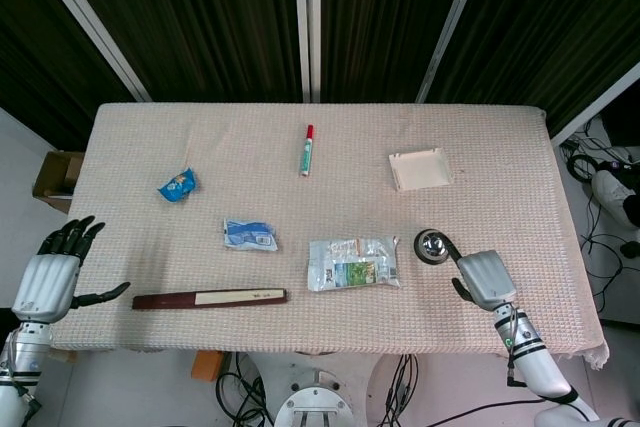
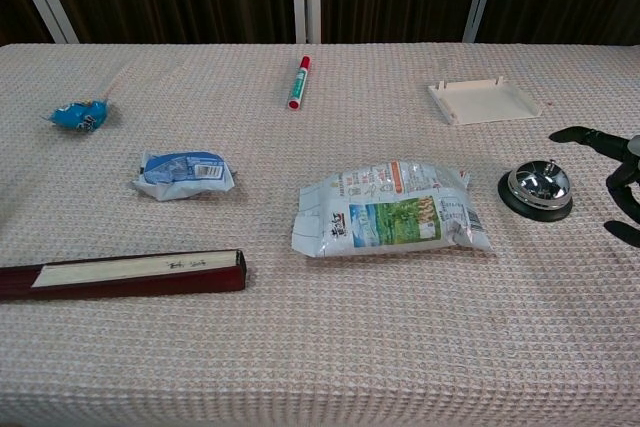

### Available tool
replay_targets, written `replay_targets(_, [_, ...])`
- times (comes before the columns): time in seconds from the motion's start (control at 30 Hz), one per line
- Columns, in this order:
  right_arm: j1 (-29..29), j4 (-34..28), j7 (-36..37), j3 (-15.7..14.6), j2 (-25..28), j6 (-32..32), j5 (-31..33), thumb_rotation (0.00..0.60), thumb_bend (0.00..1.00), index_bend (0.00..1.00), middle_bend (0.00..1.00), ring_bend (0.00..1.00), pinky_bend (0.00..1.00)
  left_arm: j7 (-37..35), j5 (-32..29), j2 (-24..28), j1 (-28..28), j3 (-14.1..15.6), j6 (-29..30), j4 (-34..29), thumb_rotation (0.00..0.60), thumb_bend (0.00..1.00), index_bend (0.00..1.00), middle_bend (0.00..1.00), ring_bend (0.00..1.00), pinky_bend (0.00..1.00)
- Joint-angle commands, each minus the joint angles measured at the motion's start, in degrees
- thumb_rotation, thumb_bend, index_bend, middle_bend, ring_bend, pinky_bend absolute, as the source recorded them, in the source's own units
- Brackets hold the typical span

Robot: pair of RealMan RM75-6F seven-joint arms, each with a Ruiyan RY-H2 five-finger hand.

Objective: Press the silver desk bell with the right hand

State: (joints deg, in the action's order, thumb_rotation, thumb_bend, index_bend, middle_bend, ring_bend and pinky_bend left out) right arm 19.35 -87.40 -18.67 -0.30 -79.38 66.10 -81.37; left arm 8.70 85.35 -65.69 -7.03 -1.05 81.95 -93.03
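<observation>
The silver desk bell stands on its black base, right of the table's middle. My right hand hovers just right of it, holding nothing. One dark finger stretches toward the bell, raised a little above and behind the dome without touching it. The other fingers bend downward at the frame's edge in the chest view. My left hand hangs open off the table's left front corner, its fingers spread.
A printed snack bag lies just left of the bell. A white tray sits behind it. A red-green marker, two blue packets and a long dark box lie further left.
</observation>
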Motion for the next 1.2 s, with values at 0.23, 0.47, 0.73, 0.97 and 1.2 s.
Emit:
replay_targets(0.23, [0.7, 1.5, -4.0, -0.6, -1.0, -4.7, 4.5, 0.600, 0.30, 0.00, 0.68, 0.81, 0.94, 0.0, -0.2, 0.2, 0.0, 0.0, -0.1, 0.0, 0.189, 0.01, 0.11, 0.08, 0.07, 0.18])
replay_targets(0.47, [0.3, 0.0, -1.3, 0.3, -0.4, -0.8, 1.3, 0.600, 0.30, 0.00, 0.68, 0.81, 0.94, 0.0, -0.1, 0.3, 0.0, -0.1, 0.0, -0.1, 0.187, 0.01, 0.11, 0.08, 0.07, 0.18])
replay_targets(0.73, [0.4, 1.0, -2.0, -0.6, -0.5, -2.6, 2.0, 0.600, 0.30, 0.00, 0.68, 0.81, 0.94, 0.3, -0.1, 0.0, 0.0, 0.1, -0.2, -0.1, 0.187, 0.01, 0.11, 0.08, 0.07, 0.18])
replay_targets(0.97, [0.5, 2.1, -2.3, -0.7, -1.4, -3.8, 3.0, 0.600, 0.30, 0.00, 0.68, 0.81, 0.94, 0.0, -0.4, 0.3, 0.1, 0.0, -0.2, 0.0, 0.188, 0.01, 0.11, 0.08, 0.07, 0.18])
replay_targets(1.2, [0.0, 1.1, 1.0, 0.0, -0.5, 0.0, -0.1, 0.600, 0.30, 0.00, 0.69, 0.81, 0.94, 0.2, -0.2, 0.0, 0.0, 0.1, -0.3, 0.0, 0.188, 0.01, 0.11, 0.08, 0.07, 0.18])
